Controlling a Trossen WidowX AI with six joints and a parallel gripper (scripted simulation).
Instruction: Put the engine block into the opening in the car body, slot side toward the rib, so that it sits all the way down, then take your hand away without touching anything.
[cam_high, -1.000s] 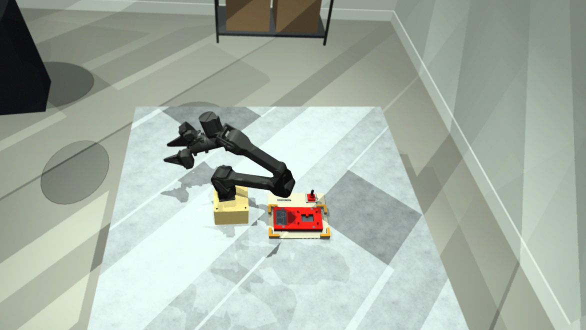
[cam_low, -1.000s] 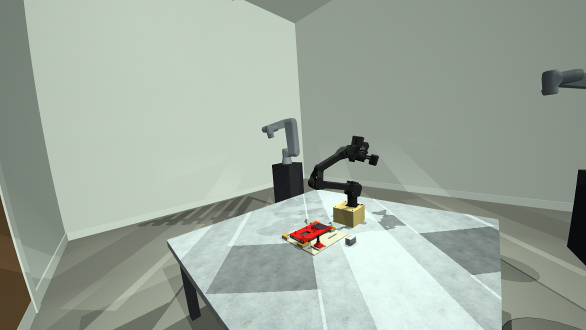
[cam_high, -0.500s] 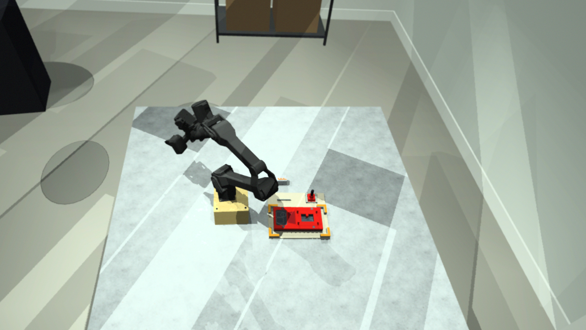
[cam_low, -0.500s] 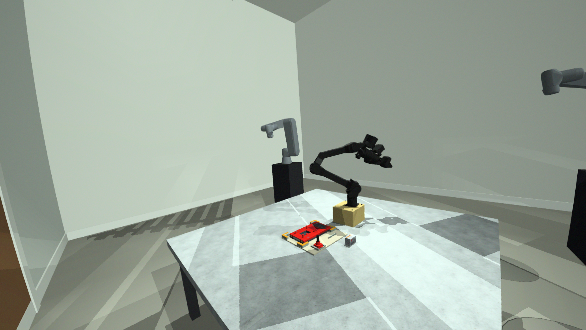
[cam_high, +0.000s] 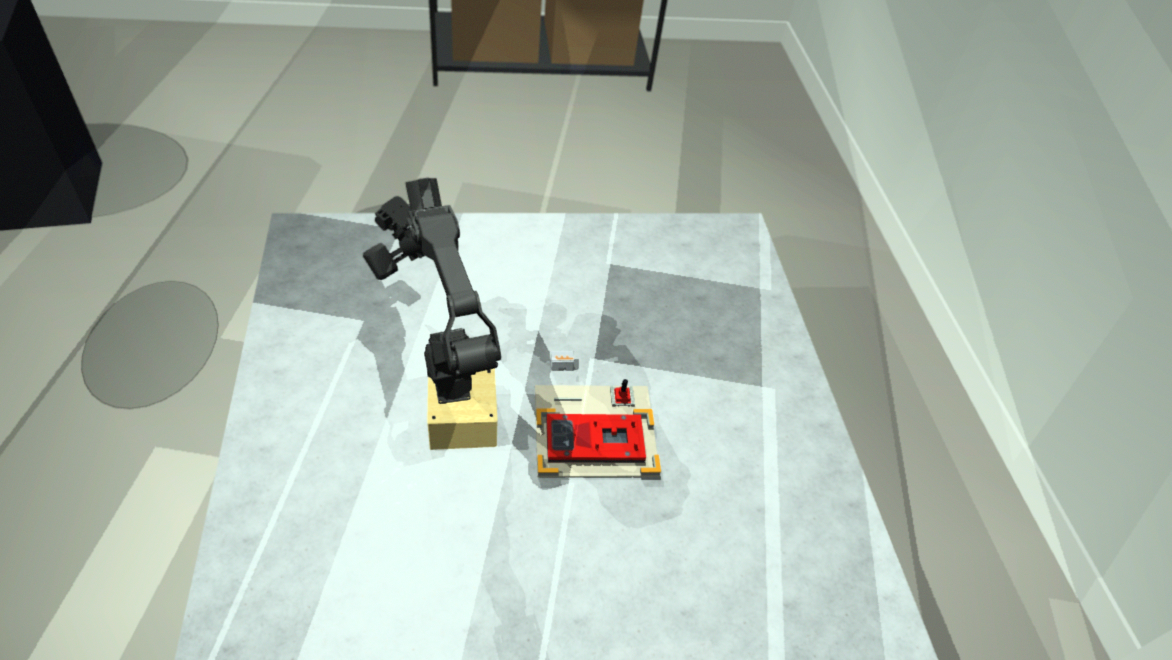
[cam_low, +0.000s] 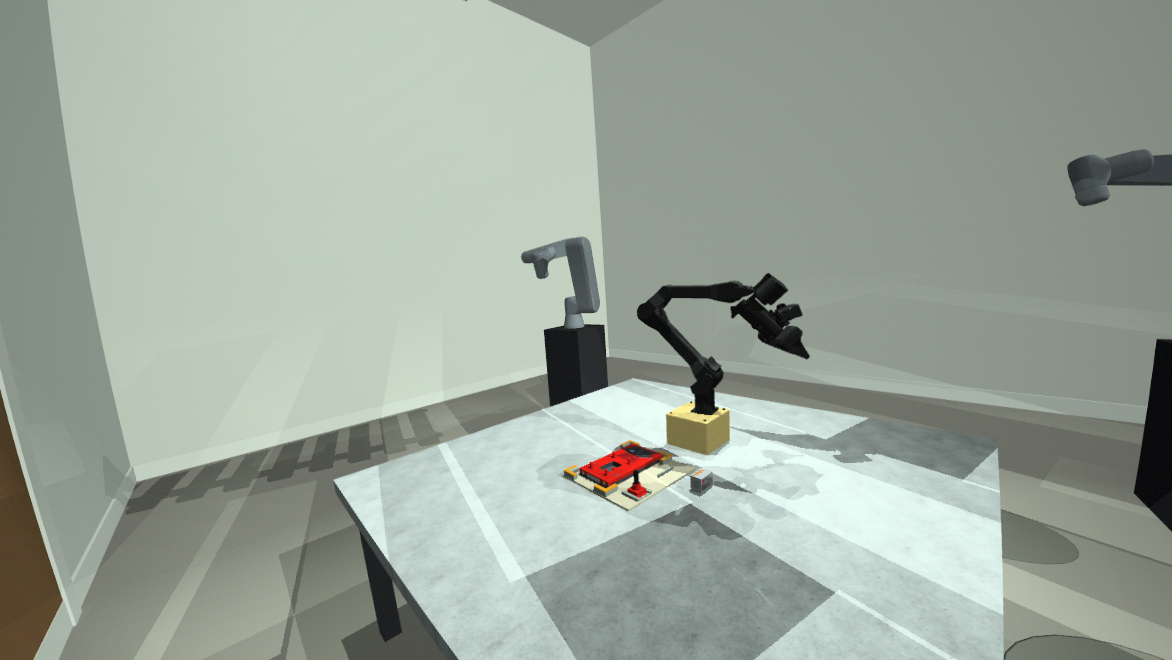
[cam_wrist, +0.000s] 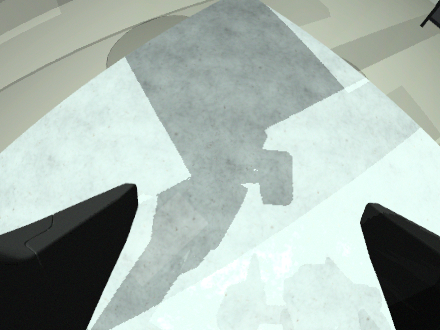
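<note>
The engine block (cam_high: 564, 364) (cam_low: 700, 482), a small grey block with orange marks on top, sits on the table behind the fixture board in the top view, outside the car body. The red car body (cam_high: 580, 450) (cam_low: 597, 475) lies on the fixture board between orange corner pieces. Its rectangular opening (cam_high: 615, 438) (cam_low: 612, 467) shows dark inside, with a small red rib at one edge. My gripper (cam_wrist: 253, 205) (cam_low: 804, 353) is open and empty, raised high over the table on the far side of the arm's base, well away from block and car. The slot is too small to make out.
The pale fixture board (cam_high: 594, 393) also carries a small red part with a black lever (cam_high: 623, 393) (cam_low: 637, 489) and a thin dark bar (cam_high: 567, 400), both beside the car body. The arm stands on a yellow wooden block (cam_high: 462, 434) (cam_low: 697, 434) left of the board in the top view.
</note>
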